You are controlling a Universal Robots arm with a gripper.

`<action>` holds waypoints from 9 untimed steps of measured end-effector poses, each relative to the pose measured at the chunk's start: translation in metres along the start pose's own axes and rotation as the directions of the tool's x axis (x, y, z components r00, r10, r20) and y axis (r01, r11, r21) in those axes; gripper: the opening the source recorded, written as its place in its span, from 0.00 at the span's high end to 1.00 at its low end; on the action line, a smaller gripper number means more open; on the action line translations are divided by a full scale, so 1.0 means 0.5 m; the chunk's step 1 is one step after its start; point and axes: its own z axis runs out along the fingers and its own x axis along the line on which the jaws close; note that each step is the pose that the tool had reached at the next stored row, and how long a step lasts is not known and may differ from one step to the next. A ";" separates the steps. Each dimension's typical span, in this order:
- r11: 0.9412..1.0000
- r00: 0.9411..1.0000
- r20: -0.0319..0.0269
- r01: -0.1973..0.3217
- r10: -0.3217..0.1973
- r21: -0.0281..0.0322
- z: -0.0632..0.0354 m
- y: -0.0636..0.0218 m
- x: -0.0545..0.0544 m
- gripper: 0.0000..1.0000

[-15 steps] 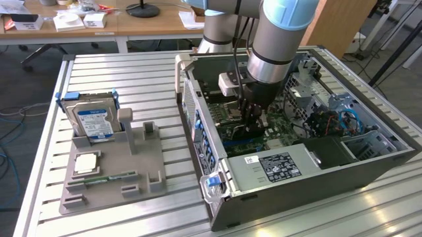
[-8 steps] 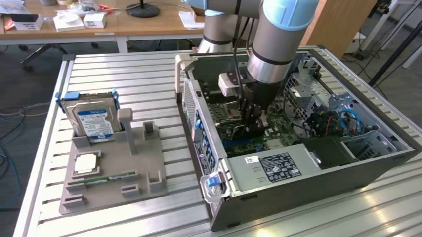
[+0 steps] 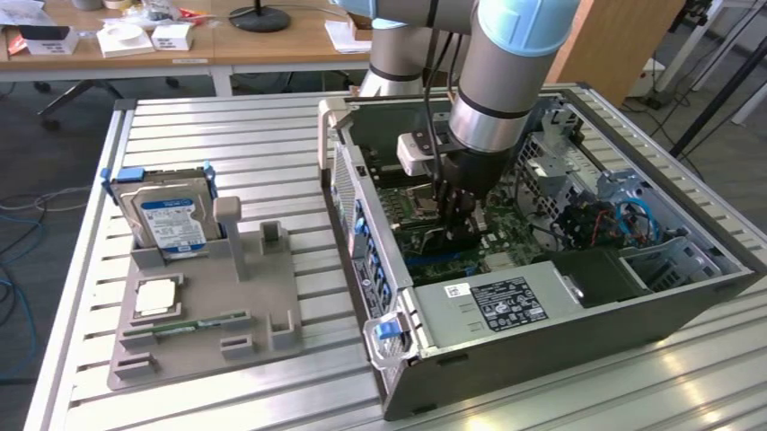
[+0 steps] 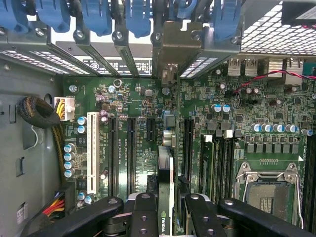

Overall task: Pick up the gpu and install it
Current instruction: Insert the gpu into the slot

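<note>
Reaching down into the open computer case (image 3: 671,296) at centre right of the exterior view, with the gripper (image 3: 462,229) hanging low over the motherboard (image 3: 498,238). Showing, off to the exterior view's left, a grey fixture tray (image 3: 204,332) on the slatted table (image 3: 240,126), carrying an upright hard drive (image 3: 171,220) with a blue-white label and a thin memory stick (image 3: 180,325) lying near its front edge. Revealing from the wrist view what the outer camera hides: the black fingers (image 4: 143,212) clamping the gpu (image 4: 165,173) edge-on between them, green board edge and a logo strip visible at lower centre of that frame. Holding the card upright just above the dark expansion slots (image 4: 131,148), its metal end pointing toward the silver bracket bay (image 4: 175,44) and blue clips (image 4: 138,17) along the upper part of the frame. Sitting beside the white slot (image 4: 92,145) and the empty processor socket (image 4: 269,190).
</note>
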 end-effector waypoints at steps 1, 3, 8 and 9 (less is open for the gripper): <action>1.000 1.000 0.000 0.000 0.000 0.000 0.000 0.000 0.000 0.74; 1.000 1.000 0.000 0.000 0.000 0.000 0.000 0.000 0.000 0.74; 1.000 1.000 0.000 0.000 0.000 0.000 0.000 0.000 0.000 0.74; 1.000 1.000 0.000 0.000 0.000 0.000 0.000 0.000 0.000 0.74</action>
